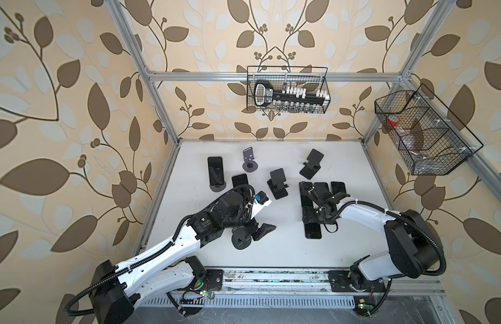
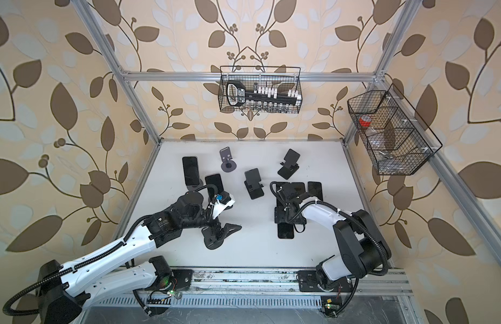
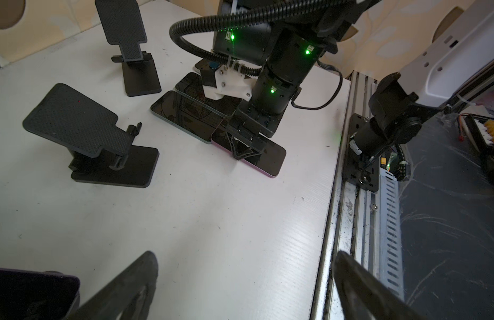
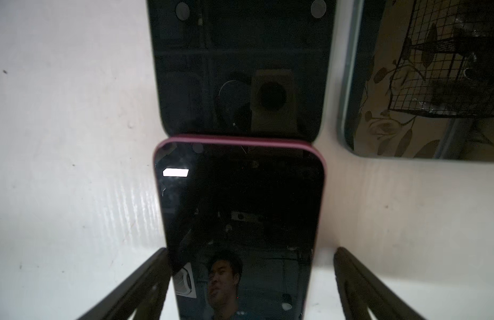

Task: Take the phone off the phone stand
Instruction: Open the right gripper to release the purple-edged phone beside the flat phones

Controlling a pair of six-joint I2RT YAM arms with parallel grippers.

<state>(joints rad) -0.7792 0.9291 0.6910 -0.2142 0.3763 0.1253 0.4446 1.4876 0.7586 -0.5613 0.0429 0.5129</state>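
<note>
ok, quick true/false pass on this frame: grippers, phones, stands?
1. The right gripper is open, one finger on each side of a pink-edged phone lying flat on the table. True.
2. The left gripper is shut on a phone. False: it is open and holds nothing.
3. Every stand on the table is empty. False: in a top view a phone leans on the round-base stand at the back left.
4. The folding stand in the middle of the table carries no phone. True.
</note>
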